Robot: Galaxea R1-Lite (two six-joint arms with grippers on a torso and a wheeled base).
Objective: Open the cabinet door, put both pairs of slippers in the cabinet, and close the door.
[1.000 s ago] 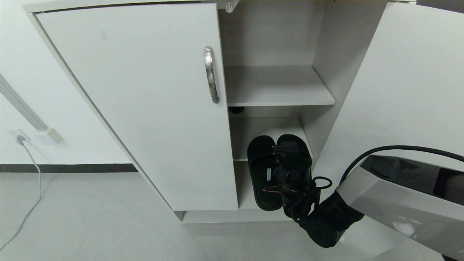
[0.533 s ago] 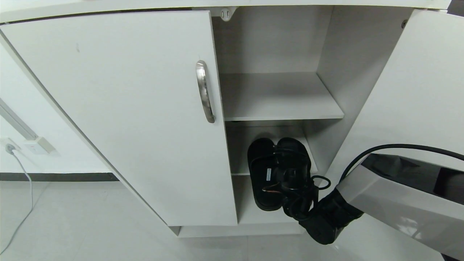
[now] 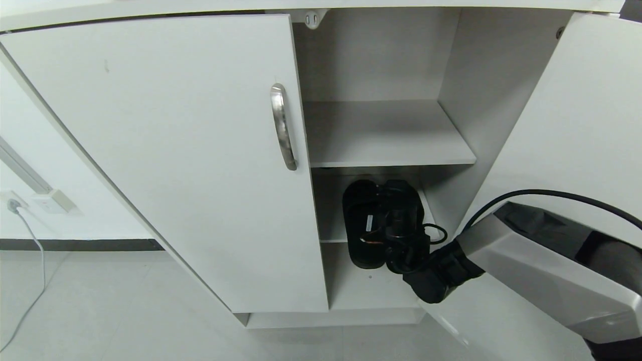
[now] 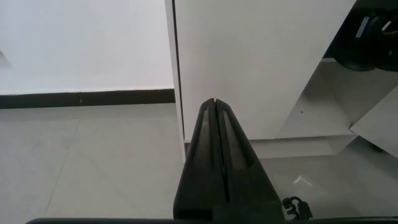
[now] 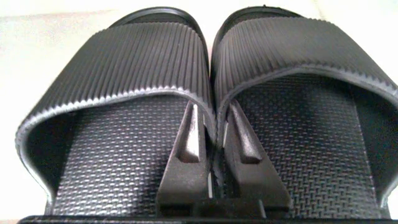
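In the head view, the cabinet [image 3: 381, 50] has its left door [image 3: 165, 150] shut, with a metal handle [image 3: 282, 128] along the door's edge. Its right door [image 3: 577, 125] is swung wide open. Inside, a pair of black slippers [image 3: 361, 225] sits side by side under the upper shelf [image 3: 386, 133]. Their toes point inward over the lower shelf [image 3: 328, 210], and their heels stick out past its front edge, above the bottom board [image 3: 361, 293]. Whether they rest on the shelf cannot be told. The right hand [image 3: 391, 225] reaches in from the open side, gripping the pair where the two slippers meet.

In the left wrist view, the left hand [image 4: 214, 106] has its two fingers pressed flat together, with nothing between them. It hangs above the pale floor [image 4: 93, 162], in front of the shut left door [image 4: 249, 62].

In the right wrist view, the right hand [image 5: 214, 134] is pinched tight on the slippers [image 5: 130, 68]. Its fingers [image 5: 191, 134] go in under the ribbed straps, one in each slipper, and clamp the two touching inner edges between them.
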